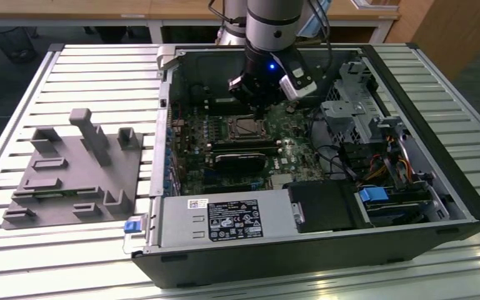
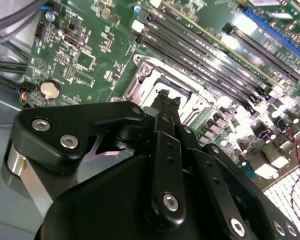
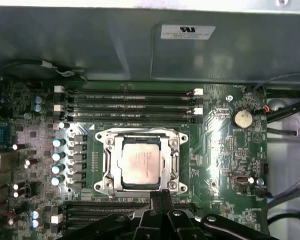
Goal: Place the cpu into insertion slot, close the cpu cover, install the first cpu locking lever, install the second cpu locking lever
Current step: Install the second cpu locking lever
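Note:
The cpu (image 3: 140, 162), a dull silver square, lies flat in the insertion slot (image 1: 242, 128) on the green board. The cpu cover (image 3: 140, 134), a silvery frame, lies down around the chip. My gripper (image 3: 160, 196) hangs just above the slot's edge, its two thin black fingers pressed together with nothing between them. The second wrist view has the fingertips (image 2: 162, 100) right over the cover (image 2: 140, 82). In the exterior view the gripper (image 1: 261, 115) stands low inside the open computer case, just behind the slot. I cannot tell how the locking levers stand.
Long black memory slots (image 3: 132, 105) run beside the socket, and a coin battery (image 3: 242, 118) lies nearby. A black heatsink block (image 1: 242, 159) and power supply (image 1: 223, 220) lie nearer the case front. A drive cage (image 1: 357, 106) with cables stands at the exterior view's right, a grey fixture (image 1: 73, 175) at its left.

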### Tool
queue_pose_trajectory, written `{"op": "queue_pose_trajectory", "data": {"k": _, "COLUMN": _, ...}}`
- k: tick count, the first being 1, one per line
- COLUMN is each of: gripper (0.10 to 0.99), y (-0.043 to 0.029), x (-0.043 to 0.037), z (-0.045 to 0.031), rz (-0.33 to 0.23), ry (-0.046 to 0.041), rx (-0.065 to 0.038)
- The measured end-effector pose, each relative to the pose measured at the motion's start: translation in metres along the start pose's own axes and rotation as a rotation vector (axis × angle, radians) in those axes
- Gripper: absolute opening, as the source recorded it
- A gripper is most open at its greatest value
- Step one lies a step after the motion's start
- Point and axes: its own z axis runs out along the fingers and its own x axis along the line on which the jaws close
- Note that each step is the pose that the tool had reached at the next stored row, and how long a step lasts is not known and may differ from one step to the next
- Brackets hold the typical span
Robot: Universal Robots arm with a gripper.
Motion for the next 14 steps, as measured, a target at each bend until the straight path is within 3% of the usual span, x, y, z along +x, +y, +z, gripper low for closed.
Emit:
{"op": "queue_pose_trajectory", "data": {"k": 2, "gripper": 0.106, "y": -0.0023, "x": -0.0001, "z": 0.0006, "rz": 0.001, "ry": 0.0105, "rx": -0.012}}
{"op": "queue_pose_trajectory", "data": {"k": 8, "gripper": 0.106, "y": -0.0148, "x": 0.0000, "z": 0.0084, "rz": 0.001, "ry": 0.0109, "rx": -0.021}}
{"op": "queue_pose_trajectory", "data": {"k": 14, "gripper": 0.106, "y": -0.0211, "x": 0.0022, "z": 0.0107, "rz": 0.001, "ry": 0.0111, "rx": -0.022}}
